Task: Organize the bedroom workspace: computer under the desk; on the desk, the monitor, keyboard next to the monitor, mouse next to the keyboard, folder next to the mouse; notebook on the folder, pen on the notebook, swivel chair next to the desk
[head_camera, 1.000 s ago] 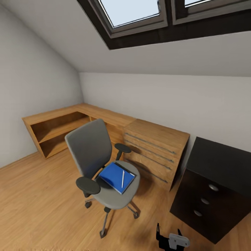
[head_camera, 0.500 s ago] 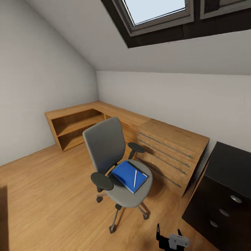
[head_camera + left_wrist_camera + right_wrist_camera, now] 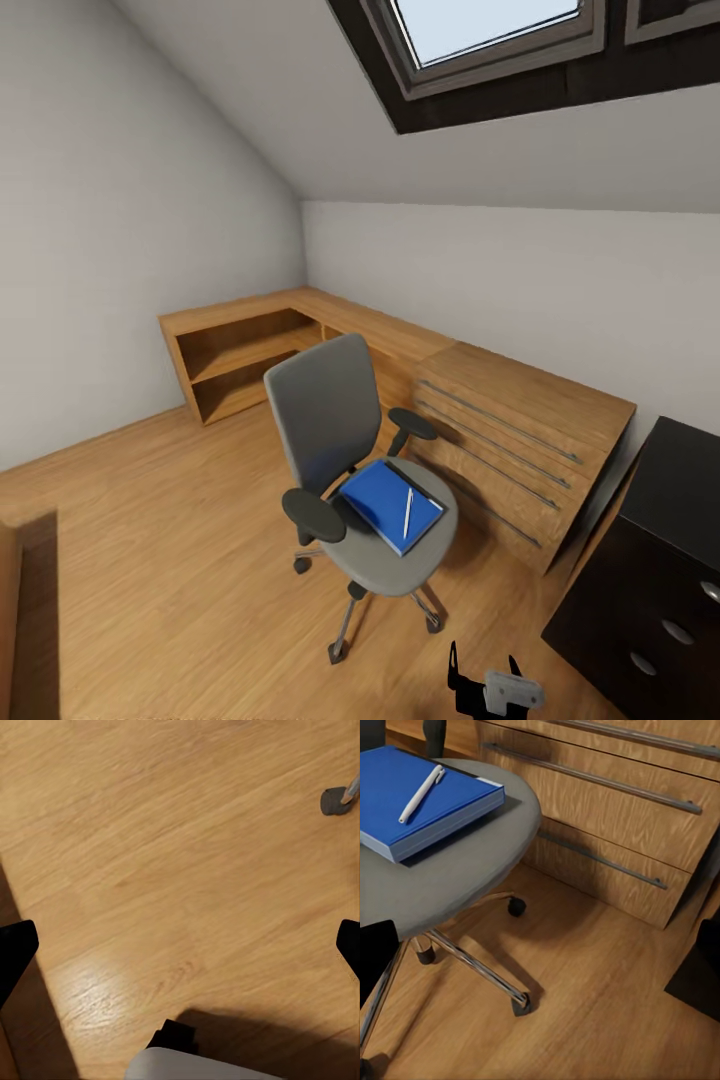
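The grey swivel chair stands mid-room on the wooden floor. On its seat lies the blue folder, and the pale pen rests on top of it. From the right wrist view, folder and pen are close ahead. My right gripper hangs open low in the head view, short of the chair. My left gripper is open over bare floor near a chair caster. The black desk with its drawers sits at the right edge. Computer, monitor, keyboard, mouse and notebook are out of view.
A light wooden drawer chest stands against the wall behind the chair, right beside the desk. A low wooden shelf unit runs into the corner. Open floor lies left of the chair. A sloped ceiling with skylights is above.
The whole head view has swung left, so the chair, chest and desk sit further right in the picture. The folder and pen lie as before. The right gripper holds its pose.
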Robot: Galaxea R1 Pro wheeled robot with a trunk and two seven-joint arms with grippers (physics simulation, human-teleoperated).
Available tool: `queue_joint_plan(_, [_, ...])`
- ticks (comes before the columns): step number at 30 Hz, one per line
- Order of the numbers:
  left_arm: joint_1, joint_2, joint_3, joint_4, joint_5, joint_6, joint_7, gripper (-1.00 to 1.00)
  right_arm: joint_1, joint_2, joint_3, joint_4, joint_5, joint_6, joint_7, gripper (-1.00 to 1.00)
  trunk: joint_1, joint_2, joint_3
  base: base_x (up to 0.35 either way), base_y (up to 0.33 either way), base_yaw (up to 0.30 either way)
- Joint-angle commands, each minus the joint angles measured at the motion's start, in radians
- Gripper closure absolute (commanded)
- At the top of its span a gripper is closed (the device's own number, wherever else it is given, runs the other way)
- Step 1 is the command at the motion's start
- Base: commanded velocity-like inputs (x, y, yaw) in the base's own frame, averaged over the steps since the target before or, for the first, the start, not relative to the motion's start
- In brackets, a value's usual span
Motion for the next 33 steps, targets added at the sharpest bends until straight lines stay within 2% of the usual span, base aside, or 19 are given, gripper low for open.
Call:
queue_joint_plan(1, [-0.001,0.0,-0.009,-0.001,0.007,-0.019,0.007,-1.0,-0.001,0.0,0.009,0.001,-0.006,-0.003,-0.004,-1.0,0.0,-0.001,-0.001,0.0,0.0,0.009])
queue_joint_plan(8, [-0.001,-0.001,-0.009,-0.004,0.009,-0.056,0.01,-1.0,-0.001,0.0,0.008,0.001,-0.007,0.005,-0.004,-1.0,0.0,-0.001,-0.001,0.0,0.0,0.004])
queue_joint_plan(15, [-0.001,-0.005,-0.01,-0.008,0.009,-0.058,0.012,-1.0,-0.001,-0.001,0.006,0.0,-0.006,0.042,-0.004,-1.0,0.027,-0.05,-0.023,0.0,0.0,0.0])
queue_joint_plan(21, [-0.001,-0.018,-0.009,-0.009,0.009,-0.057,0.014,-1.0,-0.001,0.0,0.006,-0.001,-0.01,0.05,-0.003,-1.0,0.05,-0.092,-0.042,0.0,0.0,0.0])
queue_joint_plan(27, [-0.001,-0.018,-0.009,-0.009,0.01,-0.056,0.017,-1.0,-0.001,0.0,0.006,-0.001,-0.011,0.05,-0.003,-1.0,0.073,-0.134,-0.061,0.0,0.0,0.005])
queue_joint_plan(33, [-0.001,-0.017,-0.007,-0.009,0.01,-0.057,0.019,-1.0,-0.001,0.0,0.004,-0.001,-0.011,0.05,-0.003,-1.0,0.096,-0.176,-0.08,0.0,0.0,0.256])
